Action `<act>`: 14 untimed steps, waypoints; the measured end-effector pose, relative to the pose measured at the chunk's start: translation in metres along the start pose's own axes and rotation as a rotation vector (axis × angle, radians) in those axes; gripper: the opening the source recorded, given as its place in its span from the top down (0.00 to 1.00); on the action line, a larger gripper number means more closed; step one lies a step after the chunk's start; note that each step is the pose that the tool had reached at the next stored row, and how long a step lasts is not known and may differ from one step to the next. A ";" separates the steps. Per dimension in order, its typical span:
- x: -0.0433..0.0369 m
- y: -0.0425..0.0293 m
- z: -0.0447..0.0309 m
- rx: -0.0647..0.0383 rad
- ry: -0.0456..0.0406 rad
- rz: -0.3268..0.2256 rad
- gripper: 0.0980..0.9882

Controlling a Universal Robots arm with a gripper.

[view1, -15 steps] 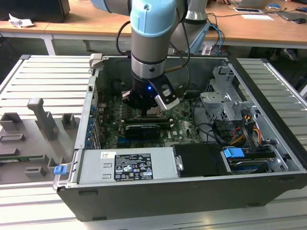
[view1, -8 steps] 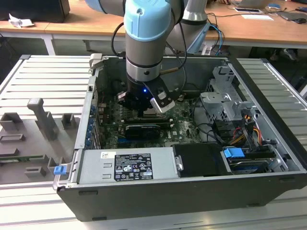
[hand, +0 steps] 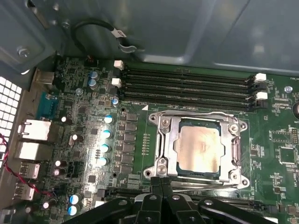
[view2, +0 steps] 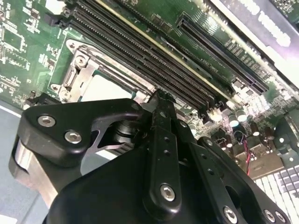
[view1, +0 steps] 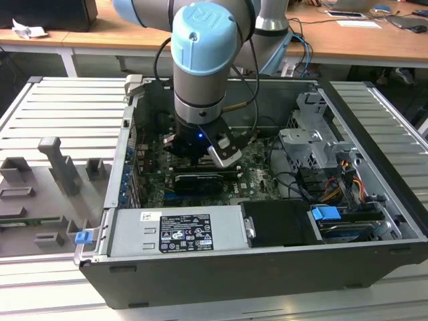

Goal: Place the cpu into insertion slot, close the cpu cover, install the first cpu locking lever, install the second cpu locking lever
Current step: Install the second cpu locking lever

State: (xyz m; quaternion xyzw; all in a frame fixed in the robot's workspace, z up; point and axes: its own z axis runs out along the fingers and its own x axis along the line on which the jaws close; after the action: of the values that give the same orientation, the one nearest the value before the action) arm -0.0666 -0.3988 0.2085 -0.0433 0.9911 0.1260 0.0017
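Note:
The cpu [hand: 198, 145] lies flat in the insertion slot [hand: 155, 119], its silver-grey face showing through the square window of the cpu cover [hand: 169, 136]. The cover lies down over the chip. My gripper [hand: 161, 183] is shut, its two fingertips pressed together with nothing visible between them, right at the edge of the socket frame. In the second wrist view the shut gripper [view2: 159, 98] stands beside the cpu [view2: 105, 88] and the cover [view2: 80, 73]. In the exterior view the gripper [view1: 190, 148] is down inside the open computer case, over the motherboard.
Long black memory slots [hand: 187, 88] run along one side of the socket. A row of capacitors [hand: 105, 140] stands on another side. A long black card [view1: 200, 180], the power supply [view1: 177, 231], a drive cage [view1: 314, 140] and the case walls [view1: 124, 167] surround the arm.

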 end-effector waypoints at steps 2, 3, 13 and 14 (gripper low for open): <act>0.0019 -0.0015 0.0028 -0.013 -0.0010 0.000 0.99; 0.0032 -0.0025 0.0035 -0.025 -0.0021 0.000 0.99; 0.0062 -0.0063 0.0123 -0.069 -0.0060 -0.001 0.99; 0.0066 -0.0065 0.0130 -0.071 -0.0062 -0.001 0.99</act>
State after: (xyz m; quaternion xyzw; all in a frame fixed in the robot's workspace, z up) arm -0.0727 -0.4024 0.1942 -0.0432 0.9860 0.1610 0.0033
